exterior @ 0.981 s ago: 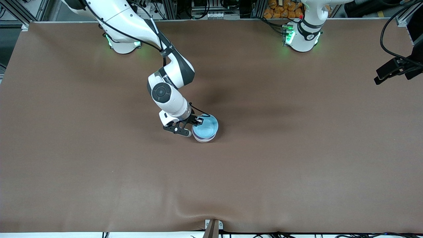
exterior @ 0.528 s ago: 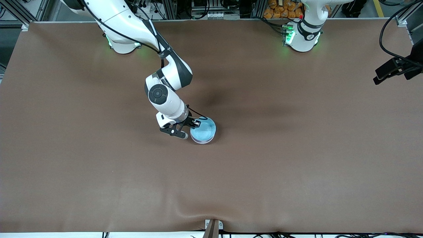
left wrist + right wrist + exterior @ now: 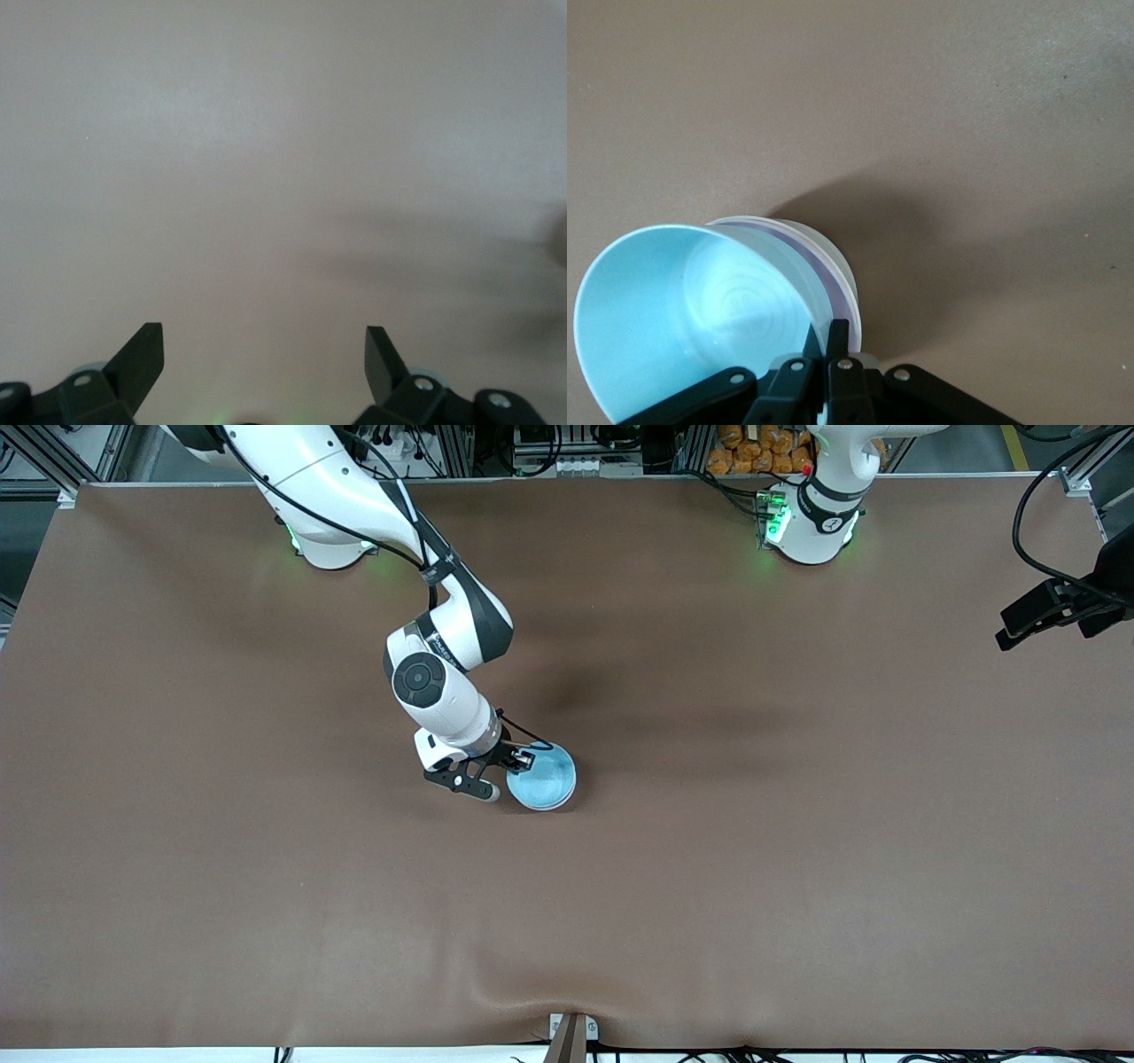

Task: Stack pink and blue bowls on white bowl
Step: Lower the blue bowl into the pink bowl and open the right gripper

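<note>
Pinched shut on the blue bowl's (image 3: 542,779) rim, the right claw (image 3: 508,766) is being kept low over the pink (image 3: 829,282) and white (image 3: 833,257) bowls on the desk (image 3: 797,868) so it nests squarely, while the left claw (image 3: 264,354), gaping empty, is being held waiting.

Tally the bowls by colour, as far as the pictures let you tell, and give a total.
Light blue bowl: 1, top of the stack, gripped by the right gripper.
Pink bowl: 1, only its rim shows.
White bowl: 1, beneath.
Total: 3 bowls.

Sky-blue bowl (image 3: 542,778) (brown table (image 3: 797,868)).
</note>
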Tool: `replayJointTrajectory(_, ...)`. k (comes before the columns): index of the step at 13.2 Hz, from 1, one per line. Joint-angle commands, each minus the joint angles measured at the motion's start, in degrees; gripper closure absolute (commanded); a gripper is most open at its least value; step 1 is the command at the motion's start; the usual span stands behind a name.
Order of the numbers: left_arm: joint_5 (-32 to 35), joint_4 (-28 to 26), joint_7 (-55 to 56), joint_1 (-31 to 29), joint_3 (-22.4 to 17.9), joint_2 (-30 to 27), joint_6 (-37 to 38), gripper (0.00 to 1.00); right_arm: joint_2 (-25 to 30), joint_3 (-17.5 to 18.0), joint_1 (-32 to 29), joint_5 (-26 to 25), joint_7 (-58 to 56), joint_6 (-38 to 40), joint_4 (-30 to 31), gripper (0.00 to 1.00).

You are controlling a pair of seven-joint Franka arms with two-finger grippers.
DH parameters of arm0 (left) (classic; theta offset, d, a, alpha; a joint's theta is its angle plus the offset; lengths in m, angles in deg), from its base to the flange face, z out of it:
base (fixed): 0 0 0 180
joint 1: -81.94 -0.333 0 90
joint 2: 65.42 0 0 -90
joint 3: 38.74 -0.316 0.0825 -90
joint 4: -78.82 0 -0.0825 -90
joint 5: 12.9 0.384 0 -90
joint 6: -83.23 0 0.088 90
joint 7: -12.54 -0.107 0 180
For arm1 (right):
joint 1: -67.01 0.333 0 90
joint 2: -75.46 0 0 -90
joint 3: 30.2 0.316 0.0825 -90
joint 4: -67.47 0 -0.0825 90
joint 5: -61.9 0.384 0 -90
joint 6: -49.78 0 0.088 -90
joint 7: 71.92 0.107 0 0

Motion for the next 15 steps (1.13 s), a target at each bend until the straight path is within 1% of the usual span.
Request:
replayJointTrajectory(1,-0.8,-0.5,-0.8,0.1,-0.2,-0.9,1.0,0.00,-0.1,0.3,-0.4,-0.9,0.9,-0.1,-0.3,1.00)
replayJointTrajectory(2,-0.8,-0.4,-0.8,0.1,-0.2,-0.9,1.0,0.00,-0.1,0.3,-0.4,-0.9,0.9,-0.1,-0.3,1.00)
replayJointTrajectory(3,-0.8,-0.4,-0.8,0.1,-0.2,-0.9,1.0,0.00,-0.1,0.3,-0.4,-0.9,0.9,-0.1,-0.3,0.94)
replayJointTrajectory(4,-0.8,-0.4,-0.8,0.1,-0.2,-1.0,1.0,0.00,-0.1,0.3,-0.4,-0.9,0.7,0.0,-0.3,0.53)
replayJointTrajectory(5,-0.8,-0.4,-0.8,0.1,-0.2,-0.9,1.0,0.00,-0.1,0.3,-0.4,-0.9,0.7,0.0,-0.3,0.05)
replayJointTrajectory(6,-0.8,-0.4,-0.8,0.1,-0.2,-1.0,1.0,0.00,-0.1,0.3,-0.4,-0.9,0.8,0.0,-0.4,0.00)
replayJointTrajectory(9,-0.8,-0.5,-0.8,0.1,-0.2,-1.0,1.0,0.00,0.4,0.3,-0.6,-0.9,0.6,0.3,-0.4,0.00)
replayJointTrajectory(12,-0.8,-0.4,-0.8,0.1,-0.2,-0.9,1.0,0.00,2.9,0.3,-2.4,-1.2,-0.4,1.8,-0.2,0.00)
replayJointTrajectory(15,-0.8,-0.4,-0.8,0.1,-0.2,-0.9,1.0,0.00,6.4,0.3,-6.7,-1.2,-9.1,10.1,-0.1,0.00)
